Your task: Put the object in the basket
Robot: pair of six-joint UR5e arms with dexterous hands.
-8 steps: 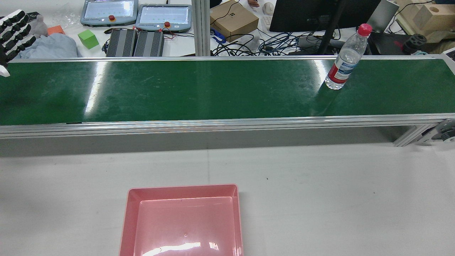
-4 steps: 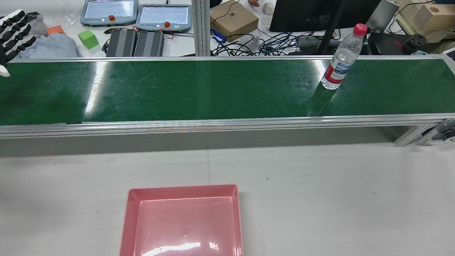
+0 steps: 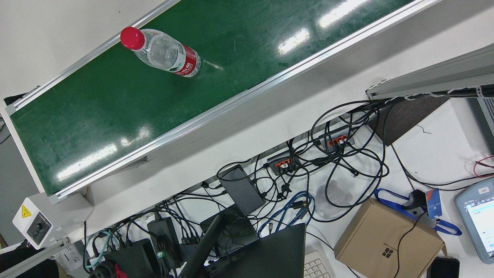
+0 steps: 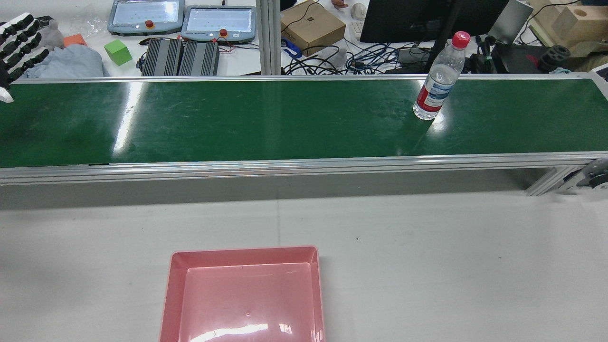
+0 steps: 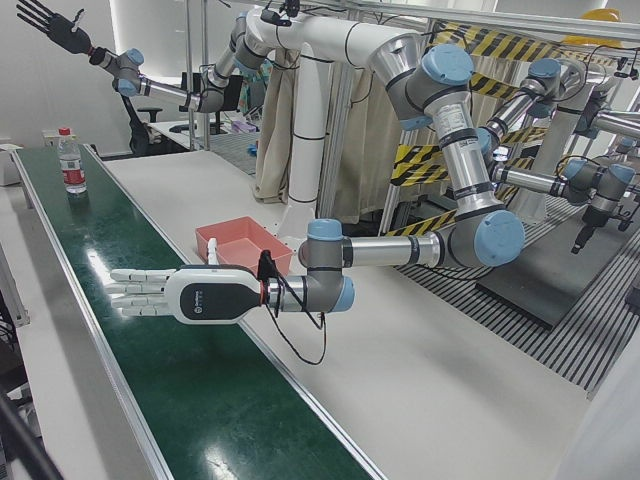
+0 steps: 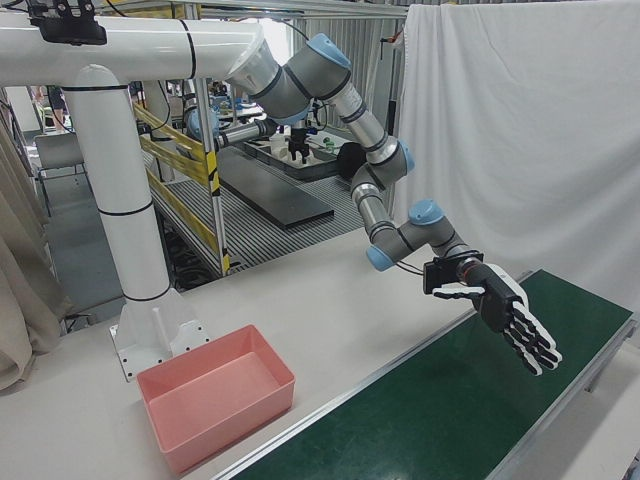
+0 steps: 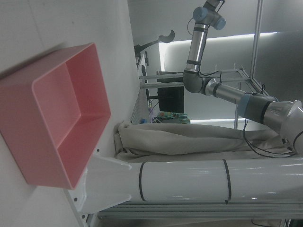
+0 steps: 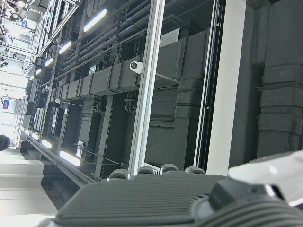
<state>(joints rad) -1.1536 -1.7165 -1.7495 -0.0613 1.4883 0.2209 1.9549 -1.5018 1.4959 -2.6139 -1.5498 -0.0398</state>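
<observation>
Green conveyor belt [image 4: 285,118] carries a clear water bottle [image 4: 434,85] with a red cap and red label, standing upright toward the belt's far edge, well apart from the fingers [image 5: 130,290] of the left hand [image 5: 170,293]. That hand hangs over the other end of the belt, palm side-on, fingers stretched out straight and slightly apart, holding nothing. The right hand [image 5: 55,25] is raised high, fingers fanned wide and empty, far above the bottle's level. The pink basket [image 4: 242,251] sits on the white table [image 4: 427,261], on the robot's side of the belt, nearer the left hand's fingers than the bottle is, and clear of both hands
</observation>
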